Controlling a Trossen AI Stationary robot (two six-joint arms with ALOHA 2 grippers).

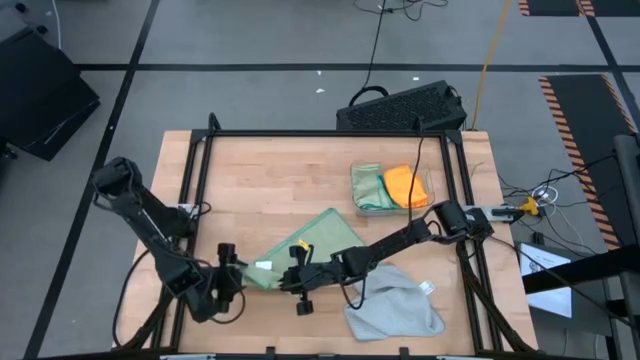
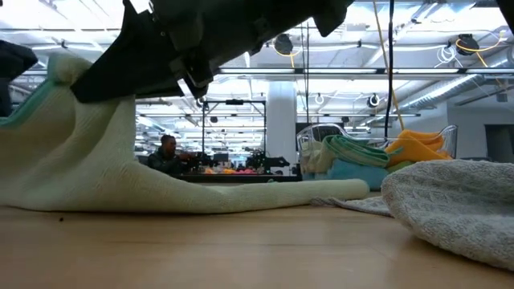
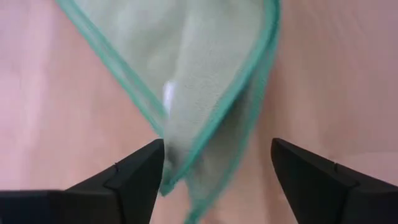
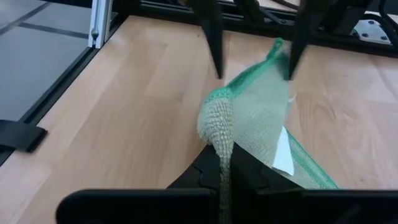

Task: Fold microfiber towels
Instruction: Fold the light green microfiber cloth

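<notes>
A pale sage green towel point(image 1: 315, 245) with a teal hem lies on the wooden table. Its near-left end point(image 2: 88, 120) is raised off the table. My right gripper point(image 4: 224, 165) reaches in from the table's right and is shut on that raised end. My left gripper point(image 3: 214, 180) is open at the near left. Its two fingers point(image 4: 214, 43) stand on either side of the towel's hemmed corner point(image 3: 205, 124); I cannot tell whether they touch it. A white tag point(image 4: 284, 152) shows on the cloth. My right gripper pinches a bunched fold of the towel point(image 4: 217, 124) between its two fingers, close to the near-left corner. It comes from the table's right, slanting down. The held end stands lifted in the fingers, while the rest of the towel point(image 2: 241, 193) lies on the table.
A crumpled light grey towel point(image 1: 395, 300) lies at the near right, beside my right arm. A clear tray point(image 1: 428, 178) at the far right holds folded green point(image 1: 368, 187) and orange point(image 1: 403, 185) towels. The far left of the tabletop point(image 1: 260, 180) is bare wood.
</notes>
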